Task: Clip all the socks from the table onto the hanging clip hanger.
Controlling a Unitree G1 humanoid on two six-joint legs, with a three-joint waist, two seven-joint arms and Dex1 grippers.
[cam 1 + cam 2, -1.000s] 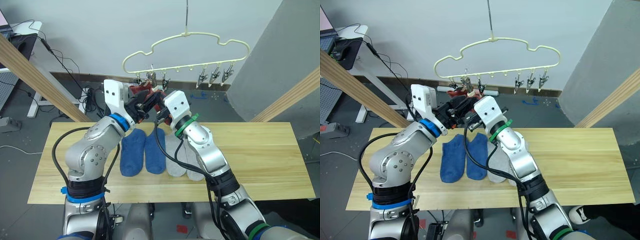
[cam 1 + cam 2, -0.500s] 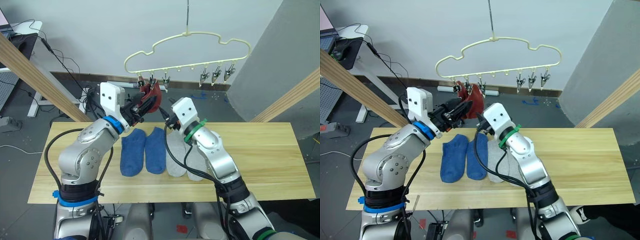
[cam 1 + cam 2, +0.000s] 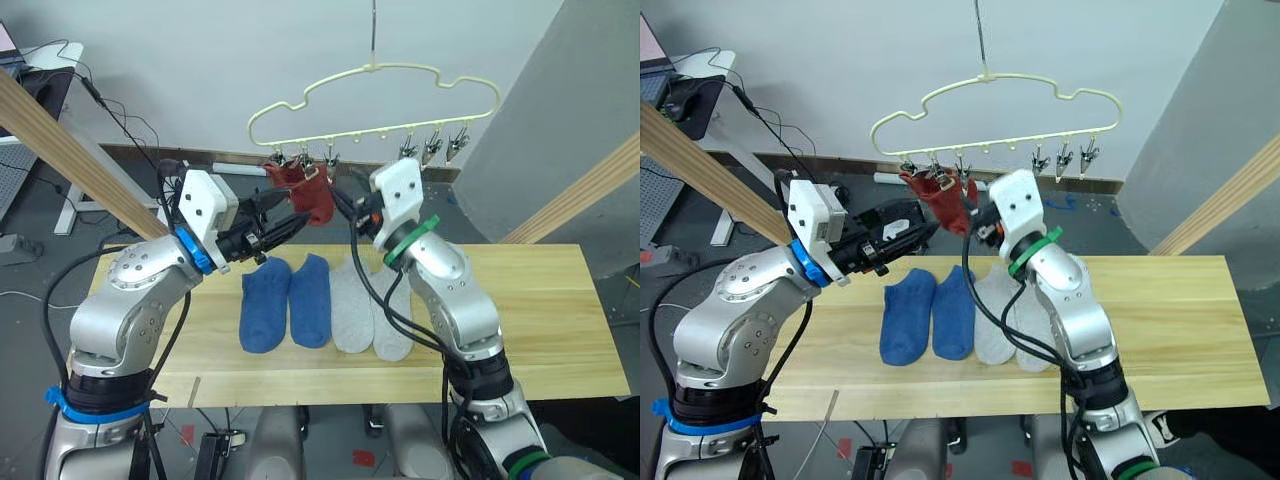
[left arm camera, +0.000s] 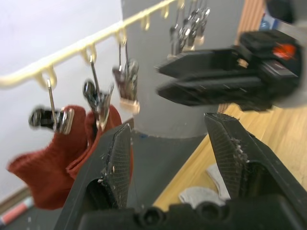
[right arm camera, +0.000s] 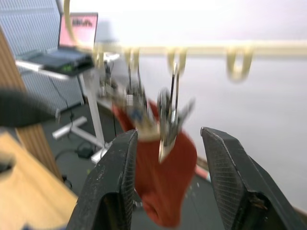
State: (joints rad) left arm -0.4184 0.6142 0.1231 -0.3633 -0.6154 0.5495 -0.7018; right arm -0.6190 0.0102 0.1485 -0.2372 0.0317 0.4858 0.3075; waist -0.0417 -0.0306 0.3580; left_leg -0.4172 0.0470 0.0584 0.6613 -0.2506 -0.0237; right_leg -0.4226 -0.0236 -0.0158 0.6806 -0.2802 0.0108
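Left eye view: clip hanger [image 3: 375, 95] hangs upper centre. Brick red socks [image 3: 305, 192] dangle from the clips at its left end, w/ more clips further right bare. Below, on the worktop [image 3: 540, 310], two blue socks [image 3: 285, 312] lie side by side, two light grey socks [image 3: 370, 318] just right of them, touching. Left gripper [image 3: 285, 225] sits just left of the red socks, jaws apart, nothing in them. Right gripper [image 3: 345, 200] is just right of the red socks, near the clips.

Right eye view: same layout; four socks flat at lower centre, red pair up at the hanger's left.

Left wrist view: own jaws wide open and empty. The red knit hangs behind two clips [image 4: 98, 103] at left of frame; the right gripper's black fingers cross the upper right, tips apart, holding nothing I can see.

Right wrist view: own jaws spread, empty, w/ a clip [image 5: 168, 127] and the red sock between them, farther off.

Judgement: red pair looks done, next is a pickup off the worktop. To do it well, clear both arms from the hanger w/o snagging the red knit, take one sock only by its cuff edge (blue and grey lie touching, so pinch at an outer end), then feed the cuff into a bare clip.
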